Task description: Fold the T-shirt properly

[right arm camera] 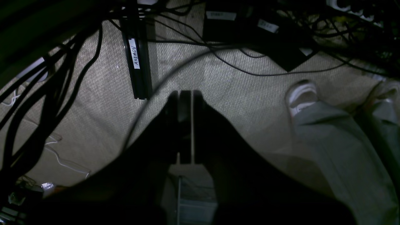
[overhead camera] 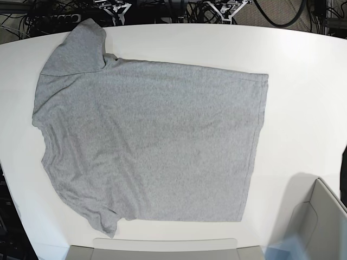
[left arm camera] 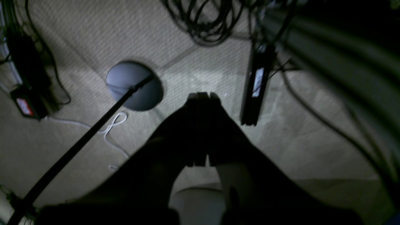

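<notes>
While wrist views floorward, T-shirt (overhead camera: 152, 146) base-only.

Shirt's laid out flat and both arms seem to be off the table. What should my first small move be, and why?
Probably bring one arm over the T-shirt. It lies spread flat and unfolded on the white table, while the left hand and right hand, both shut, point at the floor.

Matt grey cotton T-shirt (overhead camera: 152, 146), smooth table (overhead camera: 303, 65)
</notes>
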Motion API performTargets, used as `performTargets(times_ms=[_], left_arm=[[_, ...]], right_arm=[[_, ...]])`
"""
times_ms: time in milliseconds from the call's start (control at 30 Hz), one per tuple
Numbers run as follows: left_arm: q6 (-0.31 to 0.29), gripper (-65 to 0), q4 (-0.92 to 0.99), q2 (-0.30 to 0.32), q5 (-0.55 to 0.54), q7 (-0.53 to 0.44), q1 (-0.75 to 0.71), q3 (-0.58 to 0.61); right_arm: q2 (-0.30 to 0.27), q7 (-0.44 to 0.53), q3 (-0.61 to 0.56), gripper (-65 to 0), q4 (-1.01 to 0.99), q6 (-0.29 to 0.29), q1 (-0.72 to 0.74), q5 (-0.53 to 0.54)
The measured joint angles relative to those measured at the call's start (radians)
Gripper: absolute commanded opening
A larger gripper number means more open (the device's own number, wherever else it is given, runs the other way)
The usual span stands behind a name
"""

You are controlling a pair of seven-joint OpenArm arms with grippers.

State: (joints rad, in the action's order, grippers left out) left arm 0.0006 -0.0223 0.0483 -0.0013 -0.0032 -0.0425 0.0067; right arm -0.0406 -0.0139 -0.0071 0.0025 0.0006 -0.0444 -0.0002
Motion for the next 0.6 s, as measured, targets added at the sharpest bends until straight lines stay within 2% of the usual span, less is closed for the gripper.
performTargets(times_ms=[400,600], left_arm=[[0.000,-64.8,-0.002,0.016,0.000,-0.001,-0.011,0.000],[0.000,-64.8,-0.002,0.035,0.000,-0.001,-0.030,-0.001]], right_arm=[[-0.001,0.007,0.000,-64.8,0.004,0.003,-0.036,0.000],[0.000,0.032,-0.001,-64.8,0.092,0.003,-0.053,0.000]])
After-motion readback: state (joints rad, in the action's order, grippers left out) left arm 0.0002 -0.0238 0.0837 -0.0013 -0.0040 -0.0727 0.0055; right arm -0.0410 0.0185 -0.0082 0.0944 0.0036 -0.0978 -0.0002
